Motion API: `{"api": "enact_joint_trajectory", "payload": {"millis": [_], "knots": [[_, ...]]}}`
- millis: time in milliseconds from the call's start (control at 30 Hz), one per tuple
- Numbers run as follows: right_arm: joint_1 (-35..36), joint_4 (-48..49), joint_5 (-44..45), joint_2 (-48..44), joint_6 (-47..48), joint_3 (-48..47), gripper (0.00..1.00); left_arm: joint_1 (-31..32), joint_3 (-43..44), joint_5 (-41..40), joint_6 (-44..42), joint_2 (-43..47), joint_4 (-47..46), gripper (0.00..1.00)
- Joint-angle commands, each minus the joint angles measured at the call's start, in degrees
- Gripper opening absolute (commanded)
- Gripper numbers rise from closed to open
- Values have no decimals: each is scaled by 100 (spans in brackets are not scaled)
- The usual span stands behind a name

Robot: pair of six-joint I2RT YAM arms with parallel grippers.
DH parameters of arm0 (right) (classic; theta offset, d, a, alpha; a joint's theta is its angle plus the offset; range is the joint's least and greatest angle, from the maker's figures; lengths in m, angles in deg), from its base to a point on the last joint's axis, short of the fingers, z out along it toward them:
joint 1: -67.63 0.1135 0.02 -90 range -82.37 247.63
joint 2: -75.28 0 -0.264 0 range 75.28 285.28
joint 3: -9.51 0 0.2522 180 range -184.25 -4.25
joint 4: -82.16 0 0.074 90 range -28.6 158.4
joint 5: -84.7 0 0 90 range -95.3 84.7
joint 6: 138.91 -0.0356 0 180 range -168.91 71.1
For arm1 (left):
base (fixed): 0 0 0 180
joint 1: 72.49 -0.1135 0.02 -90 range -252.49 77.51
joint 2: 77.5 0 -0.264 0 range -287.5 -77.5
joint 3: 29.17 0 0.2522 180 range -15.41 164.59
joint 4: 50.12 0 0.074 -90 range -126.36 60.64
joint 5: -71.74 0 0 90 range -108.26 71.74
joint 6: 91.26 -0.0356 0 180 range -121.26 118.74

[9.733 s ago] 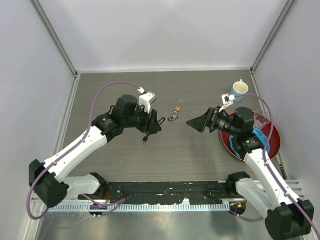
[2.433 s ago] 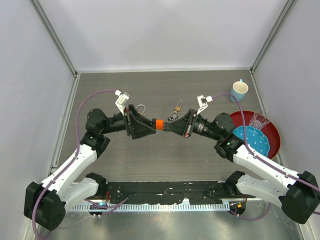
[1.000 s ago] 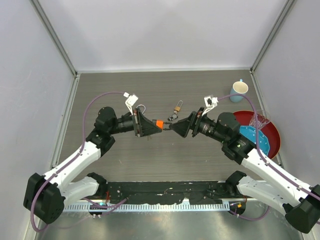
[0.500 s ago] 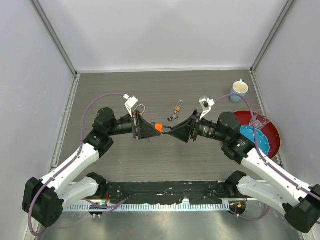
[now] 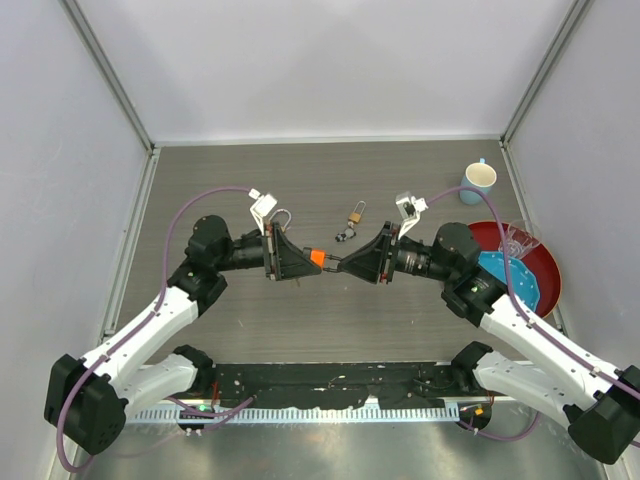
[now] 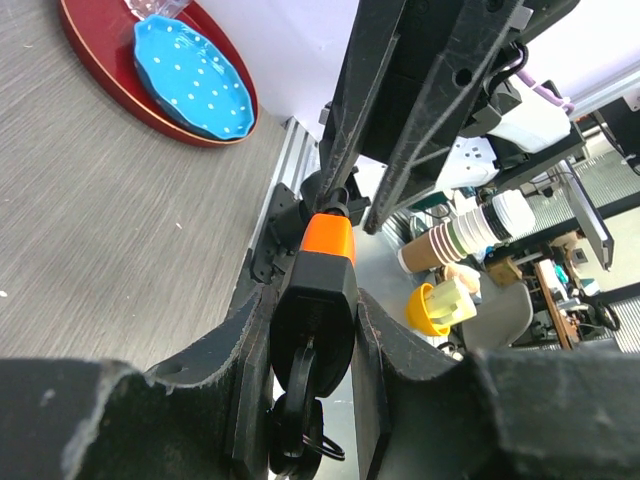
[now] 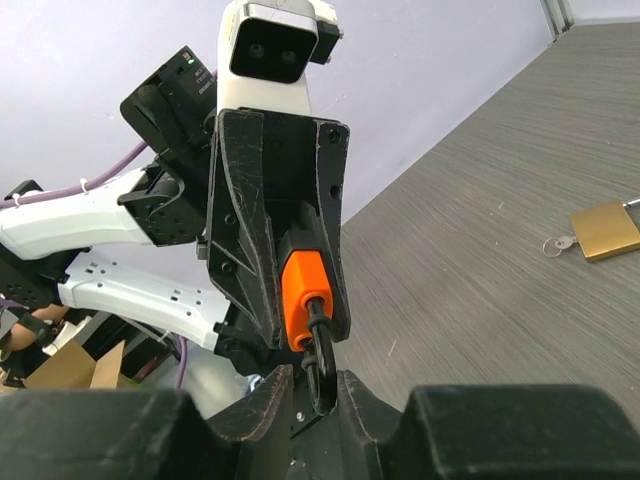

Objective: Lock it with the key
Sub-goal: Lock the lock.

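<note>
An orange-and-black padlock (image 5: 316,257) is held in mid-air between the two arms. My left gripper (image 5: 300,258) is shut on its black body (image 6: 315,310). A black key (image 6: 300,400) with a ring sticks out of the body's end, back between the left fingers. The lock's orange end (image 7: 303,295) faces my right gripper (image 7: 318,385), whose jaws press on both sides of the dark shackle (image 7: 322,365). In the top view the right gripper (image 5: 345,264) meets the lock from the right.
A brass padlock (image 5: 355,213) with small keys (image 5: 345,235) lies on the table behind the grippers. At the right stand a blue cup (image 5: 478,180) and a red tray (image 5: 545,295) with a blue plate (image 5: 505,275) and a glass (image 5: 517,240).
The right gripper's jaws have closed in from wide open onto the shackle. The left gripper has kept its grip on the lock body, and both arms have risen and moved sideways, bringing the grippers together.
</note>
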Motion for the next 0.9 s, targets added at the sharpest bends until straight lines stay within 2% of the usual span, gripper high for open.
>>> {"api": "enact_joint_trajectory", "payload": {"millis": [0,133,167,233,867], "knots": [[-12,524,-62,21,-115,9,27,15,118,220,245,164,-634,0],[-21,718,-88,135,-177,44,16,15,83,229,297,235,-669,0],[-12,727,-88,144,-177,53,9,23,65,238,306,261,-678,0],[-12,788,-114,170,-230,53,2,23,56,220,315,261,-678,0],[-12,1562,-255,425,-792,255,2,155,-23,106,403,-64,-1170,0]]}}
